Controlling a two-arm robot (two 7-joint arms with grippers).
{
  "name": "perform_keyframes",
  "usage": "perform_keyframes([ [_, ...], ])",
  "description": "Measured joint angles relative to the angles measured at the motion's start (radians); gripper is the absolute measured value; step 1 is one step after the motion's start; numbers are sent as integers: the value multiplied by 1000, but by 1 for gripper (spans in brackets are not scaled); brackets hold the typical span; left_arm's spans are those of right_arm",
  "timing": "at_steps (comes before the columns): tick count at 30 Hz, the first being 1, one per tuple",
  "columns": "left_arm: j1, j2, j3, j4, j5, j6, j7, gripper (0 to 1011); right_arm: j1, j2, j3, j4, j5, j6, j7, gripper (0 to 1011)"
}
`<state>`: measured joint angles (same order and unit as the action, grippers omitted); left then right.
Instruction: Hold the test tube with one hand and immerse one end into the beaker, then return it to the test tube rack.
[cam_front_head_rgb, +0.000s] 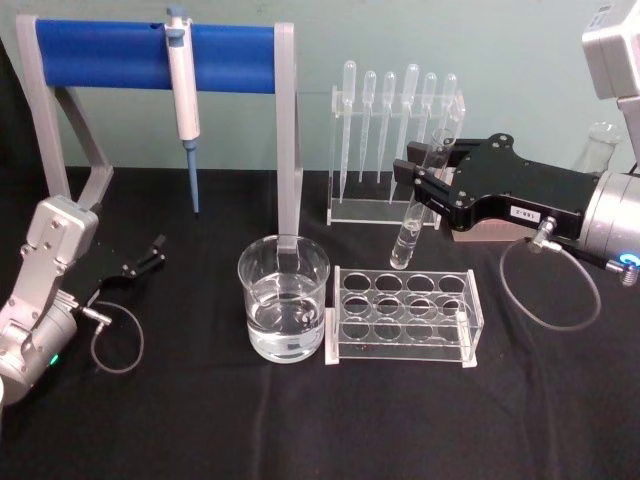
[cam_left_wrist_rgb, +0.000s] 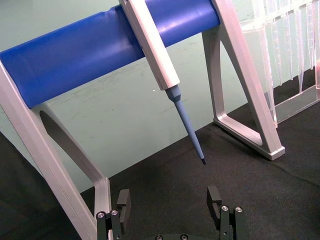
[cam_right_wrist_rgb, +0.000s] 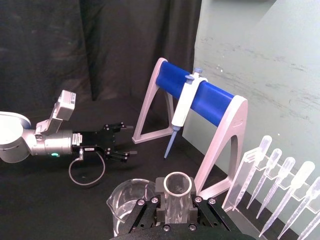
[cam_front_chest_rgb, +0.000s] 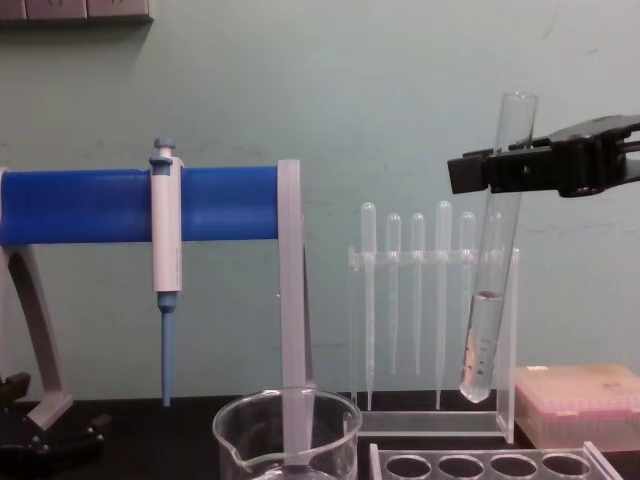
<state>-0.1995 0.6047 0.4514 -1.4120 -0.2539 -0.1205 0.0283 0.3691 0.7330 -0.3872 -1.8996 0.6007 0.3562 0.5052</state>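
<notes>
Cloth (cam_front_head_rgb: 200, 420) black | wall (cam_front_head_rgb: 500, 50) green | right claw (cam_front_head_rgb: 418, 185) clamps test tube (cam_front_head_rgb: 408, 232) | left claw (cam_front_head_rgb: 152, 254) apart

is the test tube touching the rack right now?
Apart. The chest view shows the test tube with its rounded bottom hanging above the test tube rack, background visible between them. The right gripper holds it near its top.

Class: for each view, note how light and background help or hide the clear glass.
Head view: the test tube in the right gripper merges with the pipette rack behind it, while the beaker shows bright rim highlights against the black cloth; the left gripper sits open, parked at left. Chest view: the tube stands out against the pale wall, its liquid line plain.
</notes>
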Motion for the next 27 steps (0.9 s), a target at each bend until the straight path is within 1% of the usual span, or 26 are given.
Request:
perform_keyframes([
  [27,0,0,0,0,0,0,0,1000,0,0,0,0,0,0,0,224],
])
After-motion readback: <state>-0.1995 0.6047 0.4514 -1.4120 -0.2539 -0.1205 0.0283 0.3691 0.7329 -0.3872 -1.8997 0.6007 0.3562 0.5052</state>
